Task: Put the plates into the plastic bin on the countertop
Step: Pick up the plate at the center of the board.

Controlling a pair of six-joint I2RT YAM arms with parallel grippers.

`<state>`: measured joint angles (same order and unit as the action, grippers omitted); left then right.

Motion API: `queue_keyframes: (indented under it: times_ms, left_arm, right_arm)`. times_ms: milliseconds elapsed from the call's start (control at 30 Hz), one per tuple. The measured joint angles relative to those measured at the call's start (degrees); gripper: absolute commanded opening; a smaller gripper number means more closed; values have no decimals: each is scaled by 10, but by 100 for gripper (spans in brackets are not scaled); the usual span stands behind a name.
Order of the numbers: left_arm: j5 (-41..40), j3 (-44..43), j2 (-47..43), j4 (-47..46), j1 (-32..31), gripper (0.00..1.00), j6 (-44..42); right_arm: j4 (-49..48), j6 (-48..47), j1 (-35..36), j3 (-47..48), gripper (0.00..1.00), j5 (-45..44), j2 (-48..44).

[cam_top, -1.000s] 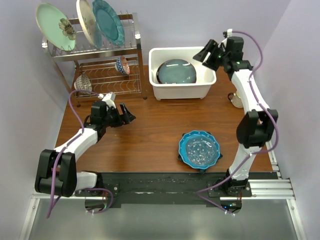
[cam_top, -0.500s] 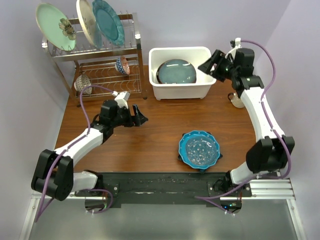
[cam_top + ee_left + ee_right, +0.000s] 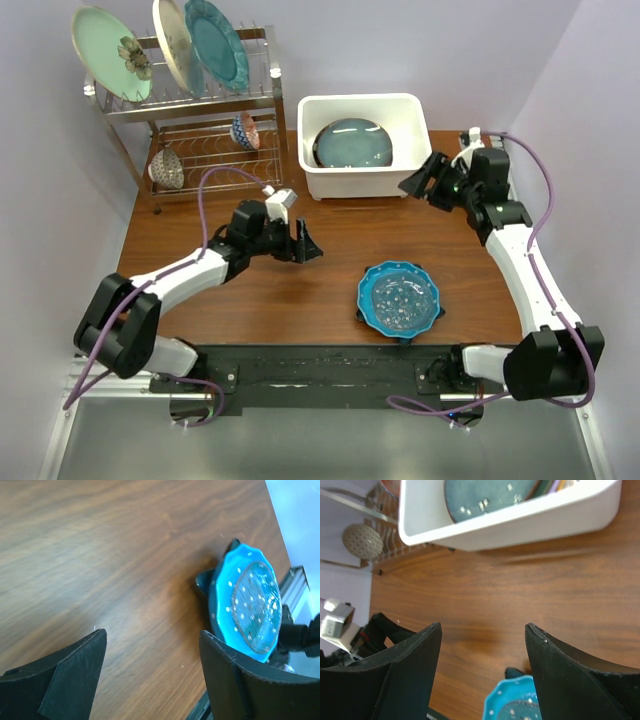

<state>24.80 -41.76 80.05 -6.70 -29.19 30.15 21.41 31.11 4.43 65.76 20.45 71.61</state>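
Note:
A blue scalloped white-dotted plate (image 3: pixel 400 298) lies on a dark-blue star-shaped plate (image 3: pixel 359 315) on the countertop (image 3: pixel 250 300), front right. It also shows in the left wrist view (image 3: pixel 250 607) and the right wrist view (image 3: pixel 515 705). The white plastic bin (image 3: pixel 360 182) stands at the back centre with a dark blue-grey plate (image 3: pixel 352 142) leaning inside. My left gripper (image 3: pixel 308 245) is open and empty, left of the blue plate and apart from it. My right gripper (image 3: pixel 420 180) is open and empty beside the bin's right end.
A chrome wire rack (image 3: pixel 200 105) stands at the back left. It holds a mint flower plate (image 3: pixel 108 52), a dark-rimmed cream plate (image 3: pixel 172 45) and a teal plate (image 3: pixel 215 42) upright, with two small patterned bowls (image 3: pixel 245 130) on the lower shelf.
My left gripper has moved right across the countertop toward the blue plate. My right gripper has come away from above the bin's right rim, down and forward. The plates have not moved.

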Motion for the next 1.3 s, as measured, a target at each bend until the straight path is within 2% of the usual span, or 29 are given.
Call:
queue_keyframes:
  times_ms: [267, 367, 600, 1033, 1300]
  left_arm:
    - [10, -40, 82, -1, -60, 56, -9]
    - [17, -50, 112, 0, -80, 53, -9]
    - [27, -73, 156, -1, -114, 52, -8]
    - [44, -109, 197, -29, -144, 51, -5]
    - [50, -124, 217, -33, -161, 50, 3]
  right_arm:
    - [12, -16, 0, -99, 70, 0, -35]
    - [18, -23, 0, -129, 69, 0, -47]
    - [50, -43, 0, -167, 62, -1, -83]
    - [111, -57, 0, -256, 60, -24, -140]
    - [116, -61, 0, -266, 60, -30, -150]
